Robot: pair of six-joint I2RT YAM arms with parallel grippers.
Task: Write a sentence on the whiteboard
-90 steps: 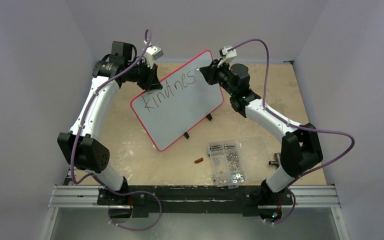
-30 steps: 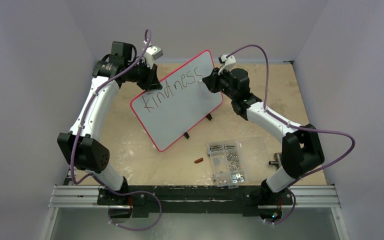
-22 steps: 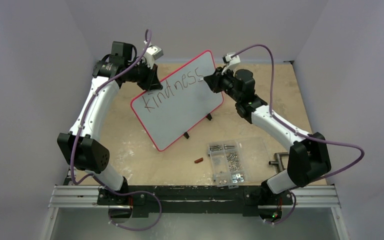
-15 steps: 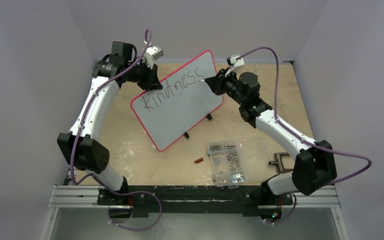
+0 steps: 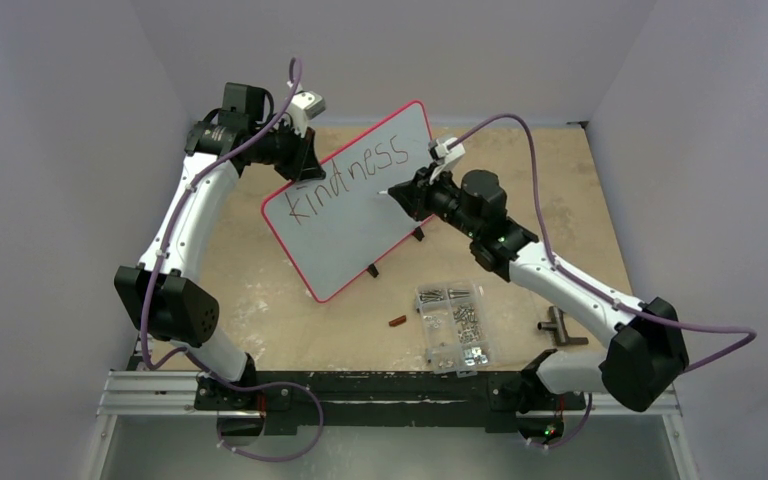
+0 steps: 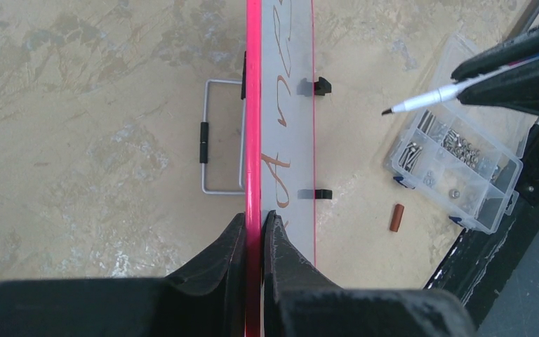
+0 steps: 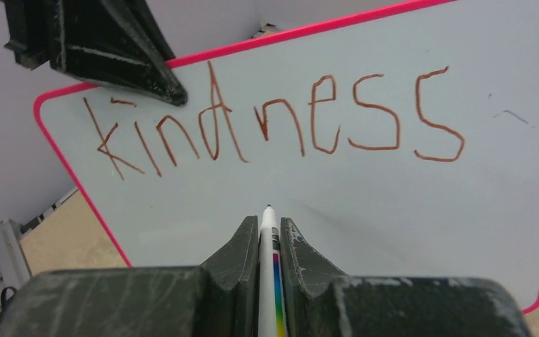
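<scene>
Of the sentence (image 5: 350, 172) only "kindness" is written on the whiteboard (image 5: 360, 232), propped on the table (image 5: 290, 320); more seems left. The left claw (image 6: 254, 217) clamps its rim, and the right claw (image 7: 267, 223) clamps the marker (image 7: 267, 242) below the word.

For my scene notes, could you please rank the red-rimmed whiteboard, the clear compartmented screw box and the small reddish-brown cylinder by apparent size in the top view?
Largest: red-rimmed white whiteboard.
Then: clear plastic compartmented screw box.
Smallest: small reddish-brown cylinder.
</scene>
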